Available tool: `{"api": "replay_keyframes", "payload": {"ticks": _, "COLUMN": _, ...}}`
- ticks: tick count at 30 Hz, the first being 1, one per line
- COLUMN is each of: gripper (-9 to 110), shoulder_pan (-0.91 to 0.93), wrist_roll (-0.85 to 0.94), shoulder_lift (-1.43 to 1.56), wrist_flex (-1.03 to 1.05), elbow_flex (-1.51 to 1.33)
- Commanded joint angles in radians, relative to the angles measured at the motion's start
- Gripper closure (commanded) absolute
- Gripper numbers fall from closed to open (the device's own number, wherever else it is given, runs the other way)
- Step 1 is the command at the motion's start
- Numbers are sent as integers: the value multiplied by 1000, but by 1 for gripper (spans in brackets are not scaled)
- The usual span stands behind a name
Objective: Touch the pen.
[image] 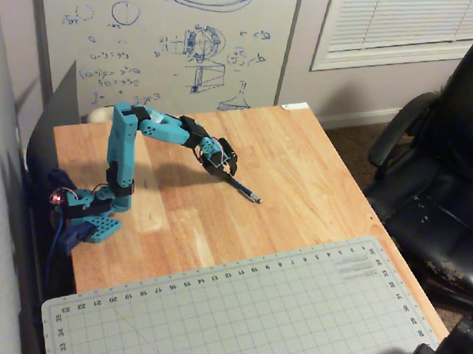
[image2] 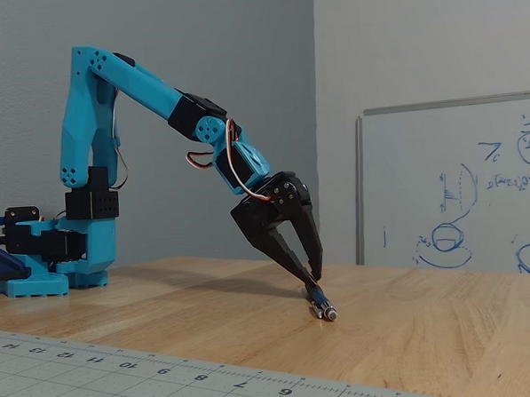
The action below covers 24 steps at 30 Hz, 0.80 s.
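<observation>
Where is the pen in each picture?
In a fixed view from above: the pen lies slanted near the middle of the wooden table, sticking out from under the gripper.
In a fixed view from table height: the pen lies low and right of middle, pointing toward the camera.
Shared landmark: the gripper right above the pen's far end.
</observation>
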State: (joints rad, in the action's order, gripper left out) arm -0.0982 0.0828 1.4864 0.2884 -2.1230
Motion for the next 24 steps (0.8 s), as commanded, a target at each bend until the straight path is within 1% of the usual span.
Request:
{"api": "replay_keyframes", "payload": {"ticks": 1, "gripper": 101, "shoulder_pan": -2, "wrist_roll": -14, "shoulder_lift": 21, "wrist_flex": -20, "elbow_flex": 20}}
{"api": "replay_keyframes", "payload": {"ticks": 24, "gripper": 101, "shoulder_pan": 0, "wrist_roll": -8, "shoulder_lift": -6, "wrist_flex": -8, "elbow_flex": 20}}
